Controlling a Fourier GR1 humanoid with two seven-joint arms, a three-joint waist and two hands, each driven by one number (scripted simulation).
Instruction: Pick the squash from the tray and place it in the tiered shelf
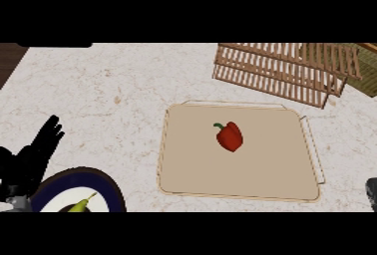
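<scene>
A red pepper (230,136) with a green stem lies near the middle of a beige tray (191,174) on the pale marble desk (103,89); no squash shows, and this pepper is the only thing on the tray. The left robot hand (38,149) stands at the view's left edge, fingers straight and pointing up, holding nothing, with the pepper well apart from it, to its right and about level with its fingertips. Only a dark sliver of the right robot hand (372,191) shows at the lower right edge, so its fingers cannot be judged; the pepper lies up and to its left. A slatted wooden shelf (283,69) sits beyond the tray. A dark-rimmed plate (110,191) carrying a yellow-green item (80,205) lies just beside the left robot hand.
</scene>
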